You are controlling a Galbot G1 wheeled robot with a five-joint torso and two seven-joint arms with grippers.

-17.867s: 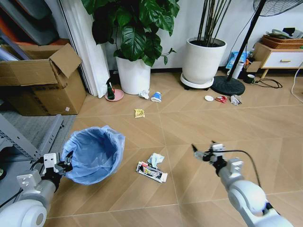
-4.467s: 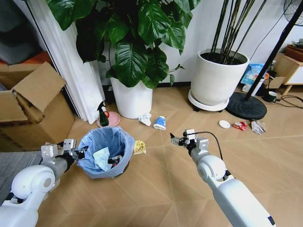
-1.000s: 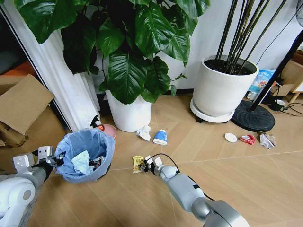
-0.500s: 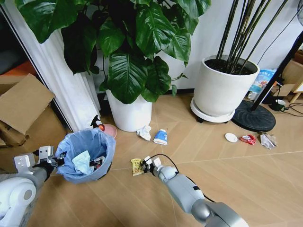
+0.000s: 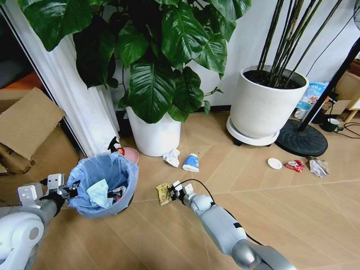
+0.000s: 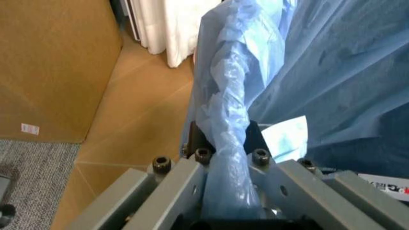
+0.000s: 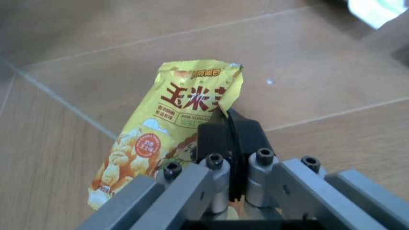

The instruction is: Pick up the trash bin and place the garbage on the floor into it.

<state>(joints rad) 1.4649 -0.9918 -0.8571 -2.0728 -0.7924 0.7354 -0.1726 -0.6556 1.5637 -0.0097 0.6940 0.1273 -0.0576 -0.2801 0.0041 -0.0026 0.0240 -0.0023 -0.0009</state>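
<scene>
The right gripper (image 5: 171, 193), jaws pinching the yellow packet (image 7: 163, 158), is needing a lift, then a carry over the trash bin (image 5: 102, 189), whose rim the left gripper (image 5: 68, 191) is clamping.

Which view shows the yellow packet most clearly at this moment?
The right wrist view: the yellow packet sits close up, printed face readable, edge pinched in the right gripper. The head view shows it small on the floor beside the trash bin.

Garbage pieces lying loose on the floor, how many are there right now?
5: crumpled paper and crushed cup by the leafy plant's pot; white lid, red wrapper, crumpled wrapper near the fan base. Others may be hidden.
</scene>
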